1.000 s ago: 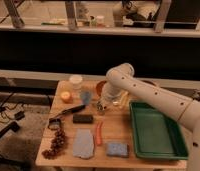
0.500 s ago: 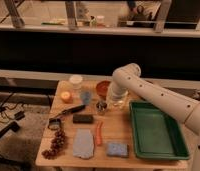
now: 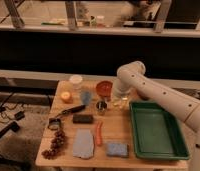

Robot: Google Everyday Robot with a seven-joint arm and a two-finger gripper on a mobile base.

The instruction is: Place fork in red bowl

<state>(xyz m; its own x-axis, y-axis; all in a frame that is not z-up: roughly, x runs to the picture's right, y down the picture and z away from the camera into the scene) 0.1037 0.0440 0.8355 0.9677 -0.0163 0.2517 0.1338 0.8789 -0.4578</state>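
Pincer hangs just right of the red bowl (fingers drawn together), above the table

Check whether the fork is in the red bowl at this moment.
Cannot tell. The gripper, shut, is beside the red bowl, just right of it, and the arm hides that spot; no fork shows in the bowl's visible part.
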